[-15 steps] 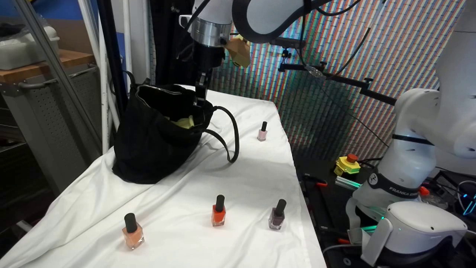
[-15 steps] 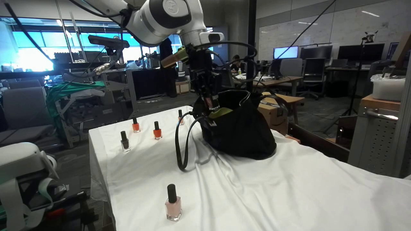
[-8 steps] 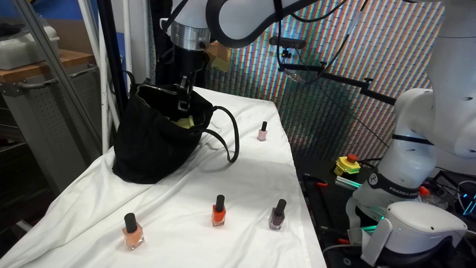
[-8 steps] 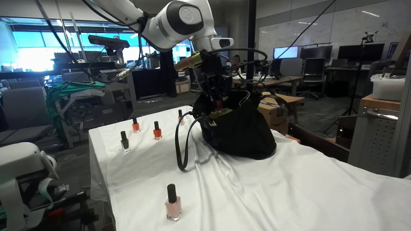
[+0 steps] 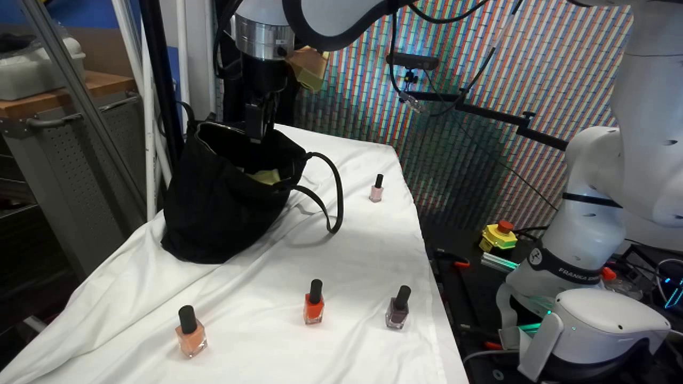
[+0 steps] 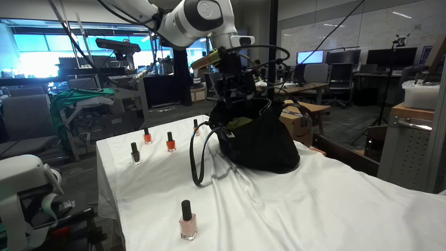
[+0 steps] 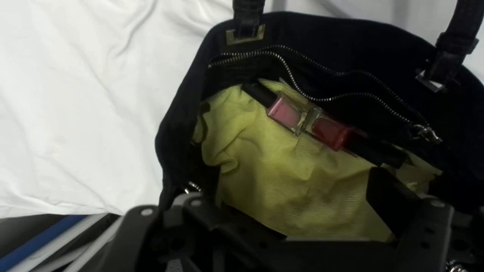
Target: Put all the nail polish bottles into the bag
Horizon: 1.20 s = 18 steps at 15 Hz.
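Bag [image 5: 219, 218] open under tool [image 6: 238, 99]; zip [image 7: 317, 99] sags inward. Handle [image 5: 340, 201] juts over counter [image 5: 363, 256]; passage between it and pink bottle [image 5: 376, 193].

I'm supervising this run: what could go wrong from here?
The open gripper, at the bag's mouth, might snag it on leaving. The handle droops outside and could be hooked too. The grey bottle stands near the cloth's drop-off; a bump might send it over.
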Available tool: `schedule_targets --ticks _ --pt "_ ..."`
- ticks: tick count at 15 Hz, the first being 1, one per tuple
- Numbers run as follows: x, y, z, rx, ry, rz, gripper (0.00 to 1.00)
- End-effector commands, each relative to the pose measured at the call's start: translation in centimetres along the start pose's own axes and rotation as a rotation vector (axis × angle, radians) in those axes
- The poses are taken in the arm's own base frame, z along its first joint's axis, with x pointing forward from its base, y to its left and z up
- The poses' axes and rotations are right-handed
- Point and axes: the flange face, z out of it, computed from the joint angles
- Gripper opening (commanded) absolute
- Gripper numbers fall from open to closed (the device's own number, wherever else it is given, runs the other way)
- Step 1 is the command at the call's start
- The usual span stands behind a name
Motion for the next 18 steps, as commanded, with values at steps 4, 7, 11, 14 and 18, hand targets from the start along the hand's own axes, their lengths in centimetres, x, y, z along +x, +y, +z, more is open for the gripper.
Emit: schedule_targets --ticks 4,7,11,14,18 --pt "-4.5 2.6 -4.2 0.068 -0.146 0.106 1.00" --pt "-7.1 4.2 -5.9 0.085 -0.180 0.143 1.00" --pt "-9.3 5.9 -6.5 0.086 -0.214 0.198 1.00" --pt "-10.2 6.6 -5.9 0.071 -0.212 0.250 1.00" --pt "-11.0 6.8 -4.9 0.079 -0.221 0.339 1.00"
